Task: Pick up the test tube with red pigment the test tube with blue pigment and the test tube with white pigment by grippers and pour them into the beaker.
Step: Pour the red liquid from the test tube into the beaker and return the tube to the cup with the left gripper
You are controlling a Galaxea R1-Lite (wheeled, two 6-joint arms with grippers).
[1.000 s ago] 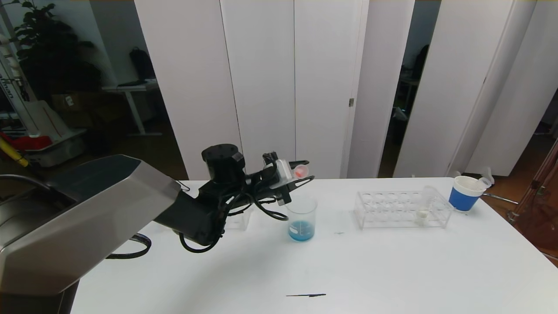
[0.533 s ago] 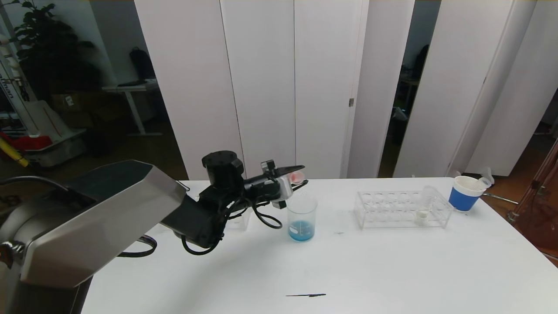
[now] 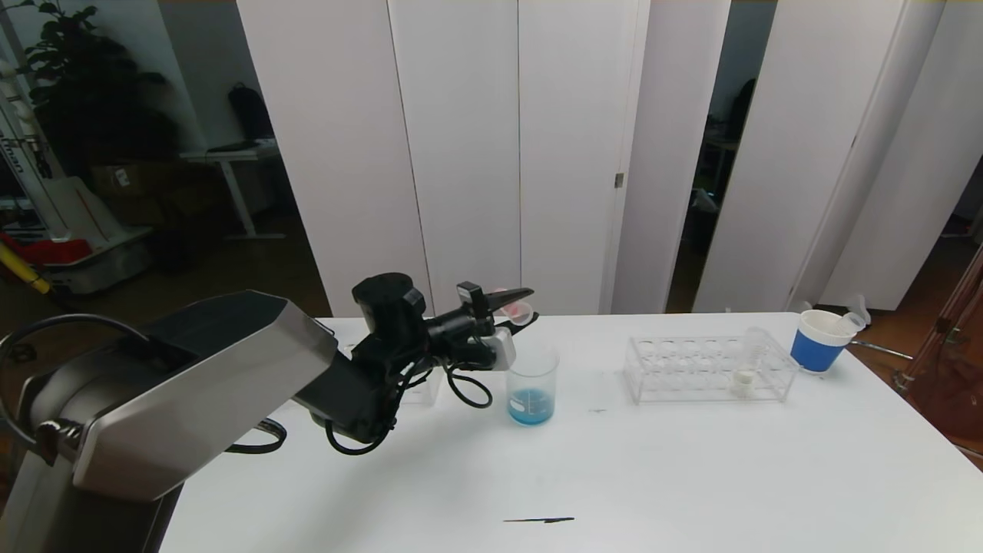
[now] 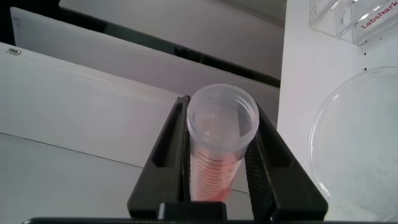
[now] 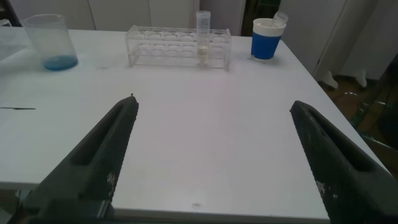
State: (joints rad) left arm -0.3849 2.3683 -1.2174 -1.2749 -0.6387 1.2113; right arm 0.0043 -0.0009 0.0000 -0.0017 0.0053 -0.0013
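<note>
White laminate of the table (image 3: 691, 476) ran bare in the near part, save for a thin dark mark (image 3: 539, 520) lying well in front of the beaker (image 3: 531, 388), and over that near edge the right end effector (image 5: 217, 155) hung idle with its fingers spread wide and nothing between them. Farther in, the beaker stood upright with a shallow pool of blue liquid at its bottom, which suggested the blue pour was done. Just above and behind the beaker's rim, the left end effector (image 3: 516, 309) was clamped tight on the test tube with red pigment (image 4: 219, 149), held about level with its open mouth back toward the wrist and the red liquid at the closed end. The chief risk seemed to be aim: the tube's mouth looked to sit near the rear edge of the rim, not over the middle, so a fast tilt could send red down the outside wall or onto the table. A smooth round tube in narrow fingers might also rotate or slip, and the low wrist could knock the light beaker over. To the right of the beaker, the clear rack (image 3: 710, 369) held the test tube with white pigment (image 3: 749, 357) upright near its far end, and beyond the rack stood a blue paper cup (image 3: 820, 339).
</note>
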